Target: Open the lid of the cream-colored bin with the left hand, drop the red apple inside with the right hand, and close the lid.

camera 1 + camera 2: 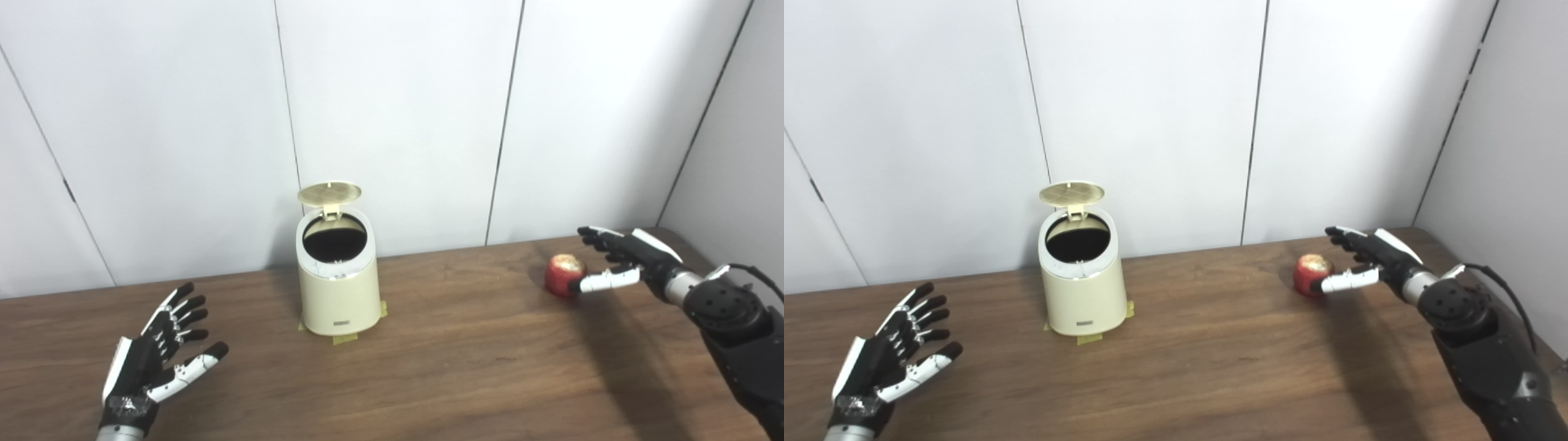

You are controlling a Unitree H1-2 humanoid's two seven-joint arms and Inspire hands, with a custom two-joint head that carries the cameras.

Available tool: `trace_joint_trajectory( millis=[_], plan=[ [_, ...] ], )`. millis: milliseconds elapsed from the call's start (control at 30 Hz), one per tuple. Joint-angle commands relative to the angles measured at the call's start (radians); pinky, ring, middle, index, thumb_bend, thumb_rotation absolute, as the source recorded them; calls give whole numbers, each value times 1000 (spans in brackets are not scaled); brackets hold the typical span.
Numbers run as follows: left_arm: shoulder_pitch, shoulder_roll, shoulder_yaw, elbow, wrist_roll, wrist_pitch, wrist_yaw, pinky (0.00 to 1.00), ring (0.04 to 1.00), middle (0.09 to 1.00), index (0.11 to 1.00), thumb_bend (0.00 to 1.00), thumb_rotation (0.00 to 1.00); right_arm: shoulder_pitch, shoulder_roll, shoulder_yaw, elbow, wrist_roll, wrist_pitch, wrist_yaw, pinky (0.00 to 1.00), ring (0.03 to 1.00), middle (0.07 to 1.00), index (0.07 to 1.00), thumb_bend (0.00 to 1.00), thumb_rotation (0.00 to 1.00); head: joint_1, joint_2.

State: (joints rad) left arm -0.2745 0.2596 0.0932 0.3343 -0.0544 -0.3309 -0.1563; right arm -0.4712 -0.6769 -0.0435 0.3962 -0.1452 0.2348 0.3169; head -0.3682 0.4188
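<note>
The cream-colored bin [338,288] stands on the wooden table near the back wall, left of centre. Its round lid [329,193] is tipped up on its hinge, and the dark inside shows. The red apple [565,275] rests on the table at the back right. My right hand [618,260] is open just to the right of the apple, thumb reaching in front of it and fingers behind it, not closed on it. My left hand [160,349] hovers open over the table's front left, well away from the bin.
The wooden table [429,367] runs across the view and ends at white wall panels behind the bin. A grey side wall closes in at the far right. Tape patches [343,338] hold the bin's base to the table.
</note>
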Motion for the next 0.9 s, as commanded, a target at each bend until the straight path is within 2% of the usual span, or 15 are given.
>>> trace_joint_trajectory(
  millis=[0, 200, 400, 600, 800, 867],
  plan=[
    [-27, 11, -1, -15, 0, -18, 2, 723, 822, 865, 938, 789, 269, -56, -19, -5, 6, -2, -38, -19, 904, 940, 923, 920, 893, 176, -1, 0],
    [-26, 7, -4, -24, 9, -4, 7, 728, 830, 872, 939, 772, 255, -68, 1, 13, 51, -24, -47, -53, 901, 925, 909, 919, 887, 194, 0, -1],
    [-22, 7, -8, -35, 17, -9, 8, 723, 822, 863, 934, 754, 246, -82, 42, -13, 125, 9, -111, -91, 888, 902, 896, 894, 880, 146, 5, 2],
    [-16, 6, -15, -44, 25, -7, 10, 723, 820, 861, 930, 747, 245, -83, 58, 2, 144, -22, -150, -136, 860, 880, 870, 880, 833, 137, 12, 7],
    [-10, 4, -19, -56, 43, 2, 16, 716, 811, 858, 931, 760, 254, -90, 87, 4, 171, -43, -157, -204, 854, 859, 814, 851, 846, 165, 18, 16],
    [-8, 3, -19, -60, 46, 6, 18, 714, 809, 857, 933, 759, 251, -91, 93, 9, 177, -57, -184, -232, 833, 812, 753, 809, 821, 116, 19, 19]
  ],
)
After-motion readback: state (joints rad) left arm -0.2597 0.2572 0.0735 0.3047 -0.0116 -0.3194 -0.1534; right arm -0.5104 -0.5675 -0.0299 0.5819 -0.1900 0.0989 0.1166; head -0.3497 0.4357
